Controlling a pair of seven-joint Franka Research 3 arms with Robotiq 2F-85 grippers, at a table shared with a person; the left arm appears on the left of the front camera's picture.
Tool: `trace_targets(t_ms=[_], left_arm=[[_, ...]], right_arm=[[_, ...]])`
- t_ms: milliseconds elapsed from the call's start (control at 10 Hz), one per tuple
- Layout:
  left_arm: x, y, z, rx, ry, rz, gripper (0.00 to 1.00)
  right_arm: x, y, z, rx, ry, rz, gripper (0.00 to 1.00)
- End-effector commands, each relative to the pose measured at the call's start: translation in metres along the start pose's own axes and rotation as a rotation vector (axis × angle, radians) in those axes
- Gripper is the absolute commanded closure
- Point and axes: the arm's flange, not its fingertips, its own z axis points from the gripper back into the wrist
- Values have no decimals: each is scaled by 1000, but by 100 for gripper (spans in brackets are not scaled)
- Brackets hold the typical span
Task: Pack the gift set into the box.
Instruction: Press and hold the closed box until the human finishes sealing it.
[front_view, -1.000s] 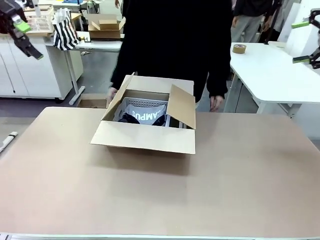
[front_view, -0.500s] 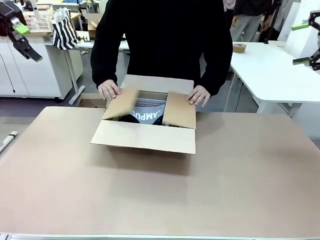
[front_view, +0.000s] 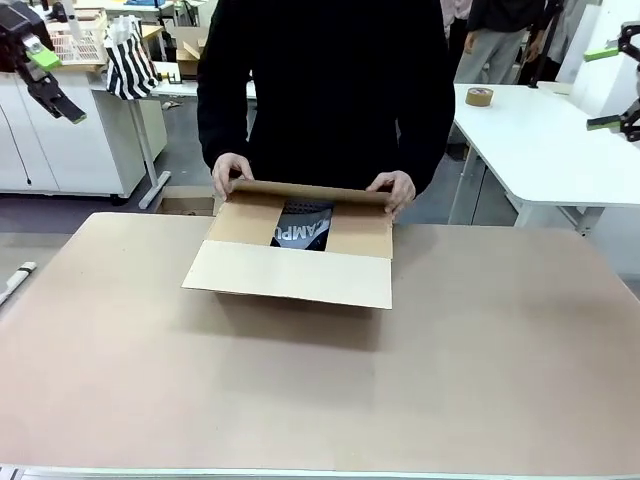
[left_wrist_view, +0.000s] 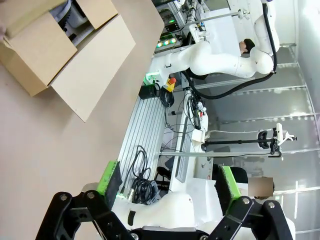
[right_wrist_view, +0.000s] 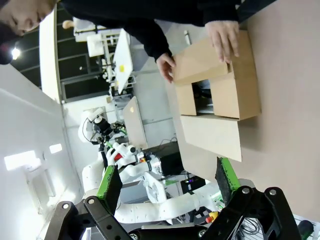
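The left gripper (left_wrist_view: 167, 187) and right gripper (right_wrist_view: 167, 187) are held raised with fingers apart, nothing between them. On the table (front_view: 480, 340), the box (front_view: 290, 255) is gripped at its far flap by the person's hands (front_view: 232, 172); the gift set (front_view: 302, 228) is seen inside it.

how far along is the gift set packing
Done: the gift set sits inside the box, side flaps folded in. In hand: the person's hands are on the far flap. Left: the near flap is open. Both grippers are raised, open, empty.
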Motion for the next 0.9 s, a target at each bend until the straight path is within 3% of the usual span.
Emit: trace_targets(t_ms=[0,800], left_arm=[[-1,-3,3,10,8,-2,0],[-1,-3,3,10,8,-2,0]], right_arm=[[-2,-1,-1,-20,-10,2,0],[-2,-1,-1,-20,-10,2,0]])
